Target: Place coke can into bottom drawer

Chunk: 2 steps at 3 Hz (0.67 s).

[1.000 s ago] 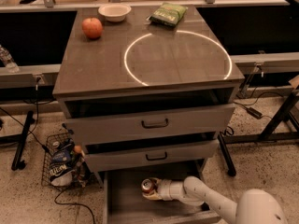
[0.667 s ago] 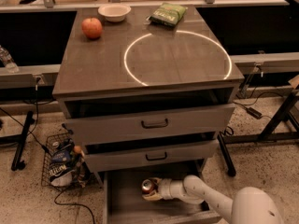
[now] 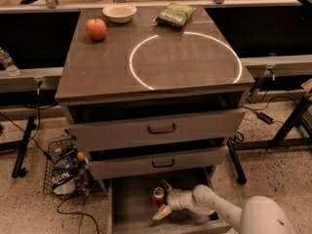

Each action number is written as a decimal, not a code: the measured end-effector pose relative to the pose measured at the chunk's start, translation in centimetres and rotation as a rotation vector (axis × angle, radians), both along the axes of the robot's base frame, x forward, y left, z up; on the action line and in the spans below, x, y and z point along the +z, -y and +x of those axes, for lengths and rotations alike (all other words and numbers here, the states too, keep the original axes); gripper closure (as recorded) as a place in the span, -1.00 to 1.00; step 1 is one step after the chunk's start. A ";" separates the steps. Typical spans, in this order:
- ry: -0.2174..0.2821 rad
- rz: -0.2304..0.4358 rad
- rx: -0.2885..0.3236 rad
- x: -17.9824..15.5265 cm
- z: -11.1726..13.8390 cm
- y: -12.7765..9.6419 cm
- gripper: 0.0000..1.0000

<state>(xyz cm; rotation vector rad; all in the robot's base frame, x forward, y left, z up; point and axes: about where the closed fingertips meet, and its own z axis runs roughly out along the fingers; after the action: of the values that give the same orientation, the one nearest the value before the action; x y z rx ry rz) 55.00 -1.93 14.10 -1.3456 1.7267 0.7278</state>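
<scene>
Pincer (image 3: 160, 200) at coke can (image 3: 158, 195), inside open bottom drawer (image 3: 130, 204)

Apple (image 3: 96, 29), white bowl (image 3: 119, 12), green bag (image 3: 175, 14)

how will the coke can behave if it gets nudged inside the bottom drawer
The coke can stands upright on the flat floor of the bottom drawer, so it probably stays put. Being narrow and round, a sideways knock could tip it and let it roll. The tool sits around it with fingers spread, so it may brush the can.
</scene>
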 end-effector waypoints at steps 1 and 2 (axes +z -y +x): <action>0.007 -0.039 -0.084 1.8 0.2 3.9 -1.00; 0.041 -0.075 -0.188 5.6 0.0 8.9 -1.00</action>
<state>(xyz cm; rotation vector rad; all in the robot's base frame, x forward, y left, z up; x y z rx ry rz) 55.01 -10.78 19.74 -1.2187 1.8335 0.5312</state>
